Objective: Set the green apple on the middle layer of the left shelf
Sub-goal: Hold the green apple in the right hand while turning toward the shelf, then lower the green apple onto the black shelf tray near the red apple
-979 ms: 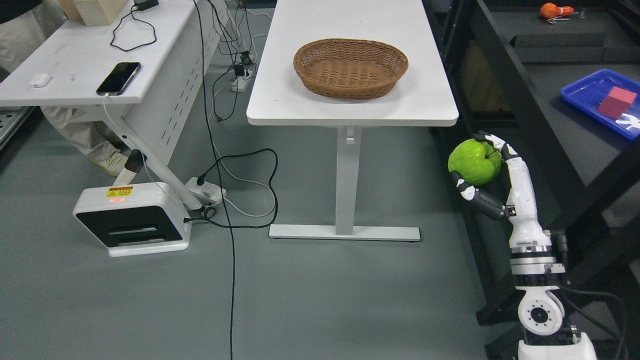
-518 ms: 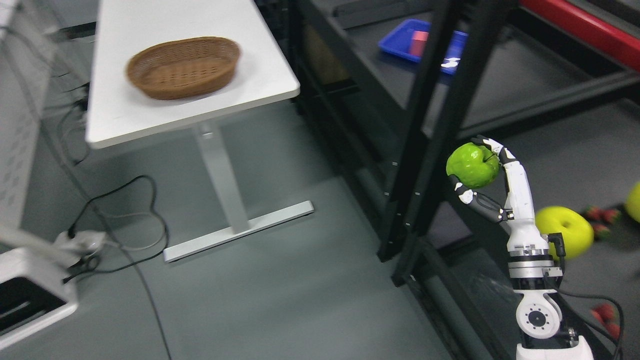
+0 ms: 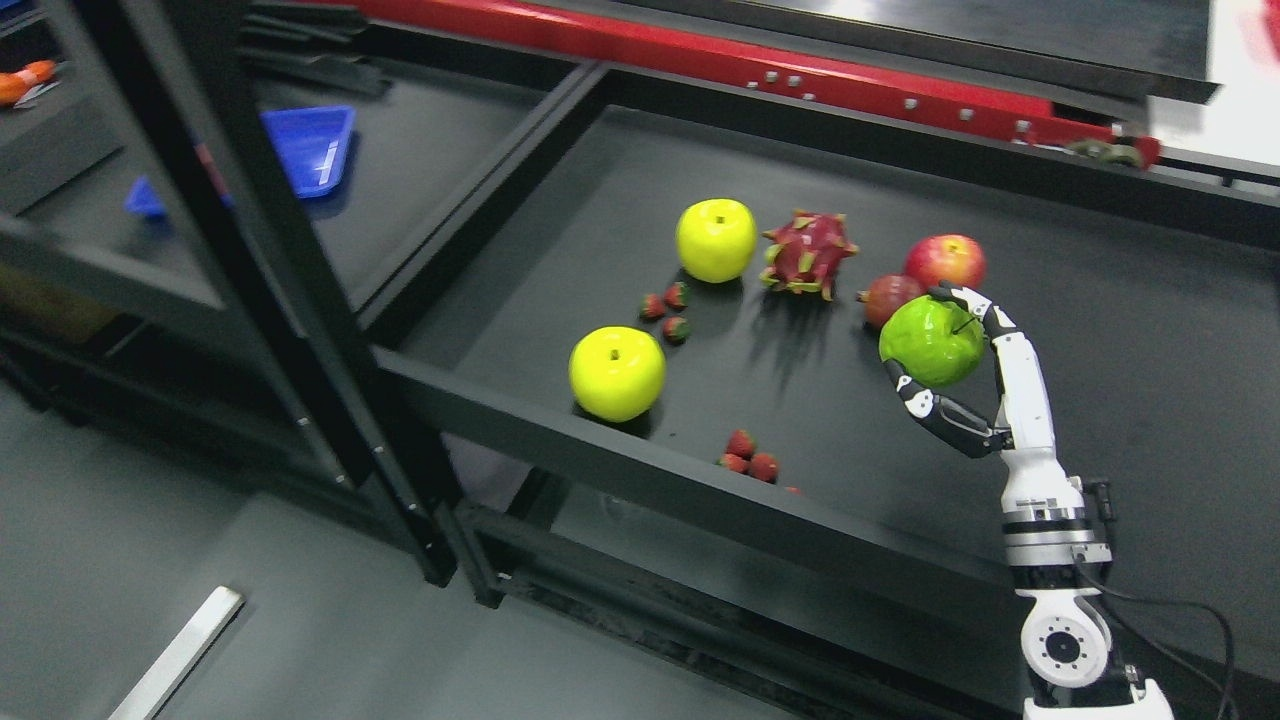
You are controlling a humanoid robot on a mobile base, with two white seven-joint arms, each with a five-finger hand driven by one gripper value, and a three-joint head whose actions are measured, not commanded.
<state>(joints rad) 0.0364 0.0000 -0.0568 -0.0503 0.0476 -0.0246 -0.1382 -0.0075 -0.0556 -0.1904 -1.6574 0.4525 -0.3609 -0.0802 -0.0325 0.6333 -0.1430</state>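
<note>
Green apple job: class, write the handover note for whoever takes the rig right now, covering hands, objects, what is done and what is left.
Right hand: fingers shut on the green apple, held up over the black shelf.
Left hand: not in view.
On the shelf: two yellow apples, a dragon fruit, a red apple, strawberries.
Done: apple picked and carried to the shelves.
Left: set it down on the target layer, release, pull back.

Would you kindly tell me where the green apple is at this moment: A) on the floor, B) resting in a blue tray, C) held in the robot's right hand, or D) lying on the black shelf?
C: the right hand has its fingers curled around the green apple, holding it above the black shelf.
</note>
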